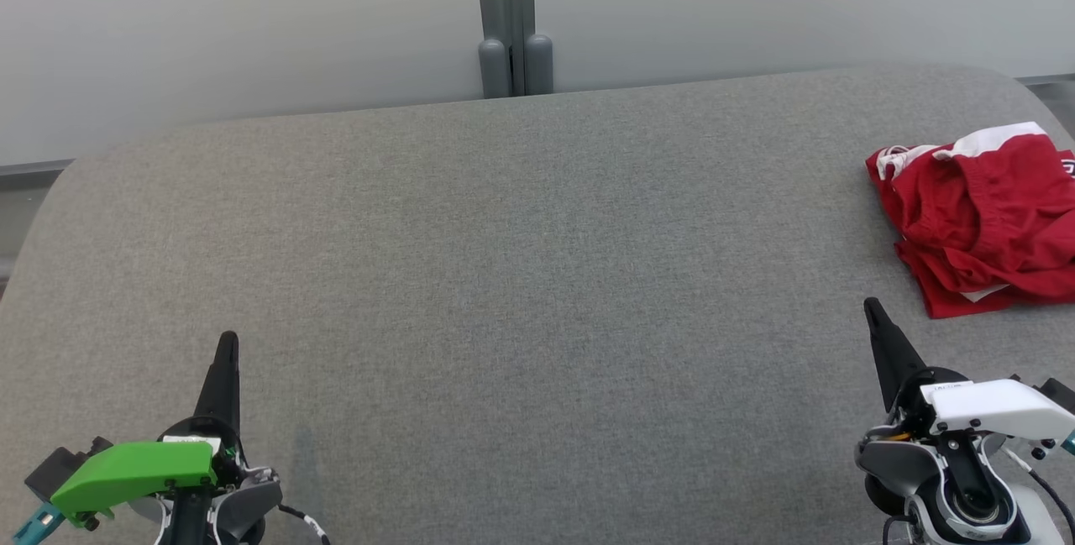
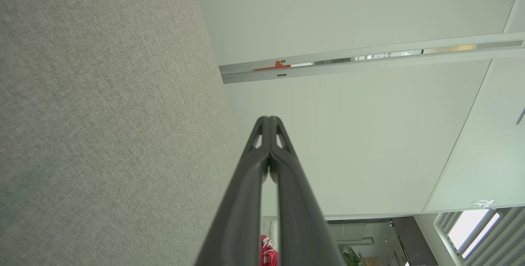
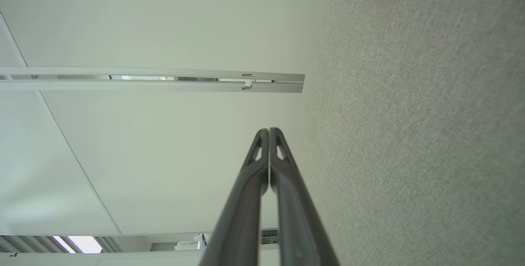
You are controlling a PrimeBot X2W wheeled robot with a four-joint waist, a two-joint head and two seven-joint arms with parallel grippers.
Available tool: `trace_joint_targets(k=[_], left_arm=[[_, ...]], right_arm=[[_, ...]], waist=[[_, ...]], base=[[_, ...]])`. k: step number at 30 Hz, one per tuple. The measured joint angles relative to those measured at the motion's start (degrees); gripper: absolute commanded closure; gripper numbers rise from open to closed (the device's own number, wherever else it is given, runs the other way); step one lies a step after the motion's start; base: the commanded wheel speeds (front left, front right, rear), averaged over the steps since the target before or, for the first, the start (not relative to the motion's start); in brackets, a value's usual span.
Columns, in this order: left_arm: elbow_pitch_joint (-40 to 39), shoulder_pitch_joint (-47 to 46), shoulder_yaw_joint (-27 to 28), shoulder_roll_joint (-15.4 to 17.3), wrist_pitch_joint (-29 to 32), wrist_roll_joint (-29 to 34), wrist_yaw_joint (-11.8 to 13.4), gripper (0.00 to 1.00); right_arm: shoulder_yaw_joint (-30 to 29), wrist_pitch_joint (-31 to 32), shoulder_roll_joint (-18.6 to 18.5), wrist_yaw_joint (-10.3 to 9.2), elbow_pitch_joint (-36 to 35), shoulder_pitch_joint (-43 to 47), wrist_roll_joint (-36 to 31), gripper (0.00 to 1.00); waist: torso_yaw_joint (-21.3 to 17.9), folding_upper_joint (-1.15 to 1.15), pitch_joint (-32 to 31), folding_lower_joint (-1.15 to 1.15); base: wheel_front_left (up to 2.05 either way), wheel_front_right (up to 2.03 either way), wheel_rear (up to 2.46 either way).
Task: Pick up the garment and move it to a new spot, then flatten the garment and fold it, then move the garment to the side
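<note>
The garment (image 1: pixel 983 217) is red with white trim and lies crumpled at the right edge of the grey fabric table (image 1: pixel 504 276), partly cut off by the head view's border. A sliver of the garment (image 2: pixel 267 253) shows between the left fingers in the left wrist view. My left gripper (image 1: pixel 228 342) rests at the lower left, shut and empty, far from the garment. My right gripper (image 1: pixel 872 307) sits at the lower right, shut and empty, just below and left of the garment. Both wrist views show the fingertips (image 2: pixel 268 120) (image 3: pixel 268 131) pressed together.
A pale wall with a grey vertical post (image 1: pixel 506 20) stands behind the table's far edge. The table's rounded corners fall away at the left and right. Its broad middle is bare grey fabric.
</note>
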Motion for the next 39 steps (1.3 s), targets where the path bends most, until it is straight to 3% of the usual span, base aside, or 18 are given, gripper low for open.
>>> trace_joint_targets(k=[13, 39], left_arm=[[-0.3, -0.5, 0.5, 0.0, 1.2, -4.8, -0.2, 1.00], [-0.4, -0.5, 0.5, 0.0, 1.2, -4.9, -0.3, 1.00]], right_arm=[[-0.5, 1.1, 0.1, 0.00, -0.8, 0.2, 4.5, 1.00], [-0.5, 1.1, 0.1, 0.00, -0.8, 0.2, 4.6, 1.00]], waist=[[0.2, 0.00, -0.2, 0.00], [0.2, 0.00, -0.2, 0.00]], base=[[0.00, 0.00, 0.00], [0.00, 0.00, 0.00]])
